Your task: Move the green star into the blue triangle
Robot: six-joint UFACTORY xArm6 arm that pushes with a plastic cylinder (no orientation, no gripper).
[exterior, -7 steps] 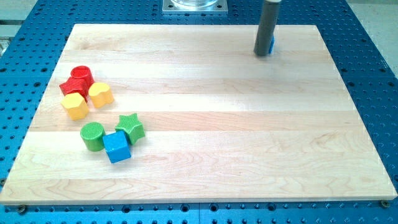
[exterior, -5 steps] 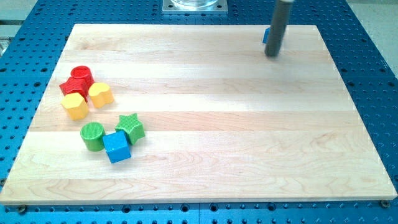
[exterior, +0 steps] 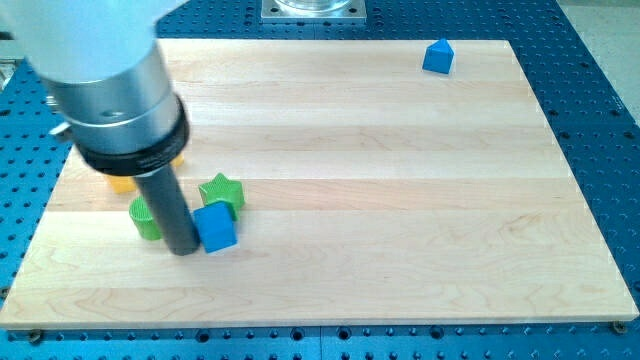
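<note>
In the camera view, my tip [exterior: 183, 249] presses against the left face of the blue cube [exterior: 216, 227], between it and the green cylinder [exterior: 145, 218]. We see the green star [exterior: 222, 191] touching the cube's top, well apart from the blue triangle [exterior: 437, 56] at the view's top right.

This looks like a robot lab. A pale wooden board [exterior: 400, 200] lies on a blue metal table [exterior: 600, 90] full of little holes in neat rows. A silver metal plate [exterior: 313, 9] is bolted at the view's top.
</note>
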